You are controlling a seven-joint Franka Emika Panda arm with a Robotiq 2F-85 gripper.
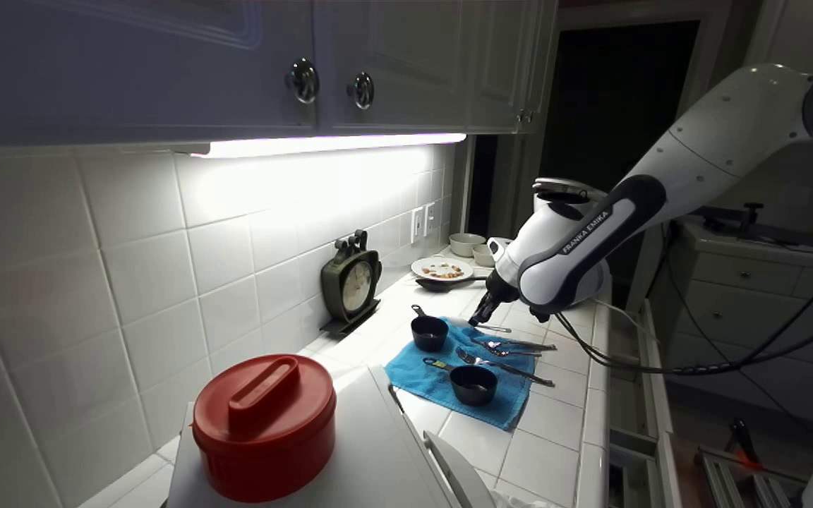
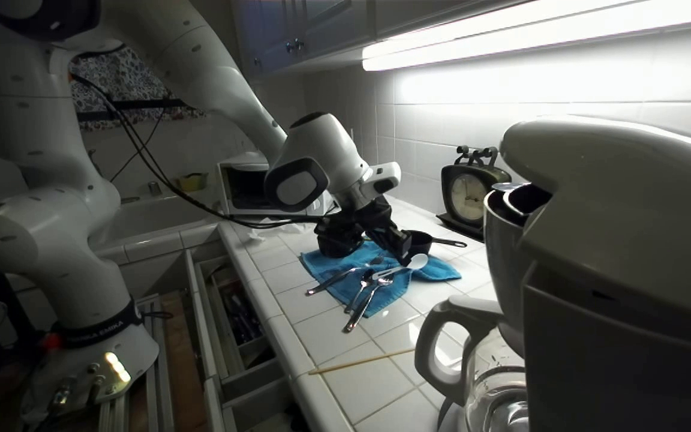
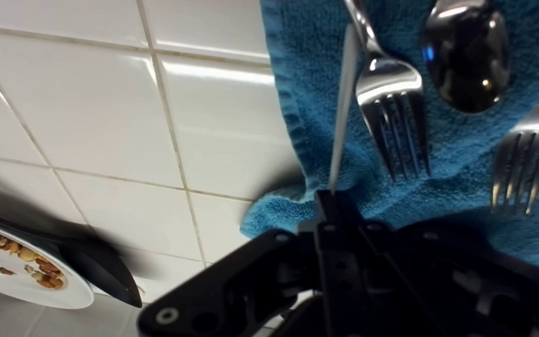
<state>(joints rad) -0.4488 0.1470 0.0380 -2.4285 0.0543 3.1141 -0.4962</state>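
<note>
My gripper (image 3: 332, 199) is shut on a white spoon (image 3: 344, 98), whose thin handle runs up from between the fingertips. In an exterior view the pale bowl of the spoon (image 2: 418, 261) shows beside the fingertips (image 2: 406, 255). The gripper is low over a blue towel (image 1: 410, 374) on the white tiled counter. A fork (image 3: 389, 84), a metal spoon (image 3: 468, 61) and another fork (image 3: 531, 145) lie on the towel near the white spoon. Two black measuring cups (image 1: 429, 334) (image 1: 473, 386) stand on the towel. The bowl of the white spoon is hidden in the wrist view.
A white plate with nuts (image 3: 17, 276) and a black utensil (image 3: 103, 269) lie beyond the towel. A dial scale (image 1: 356, 286) stands by the wall. A red lidded container (image 1: 265, 430), a stand mixer (image 2: 621, 252), a wooden stick (image 2: 363, 362) and an open drawer (image 2: 234, 312) are around.
</note>
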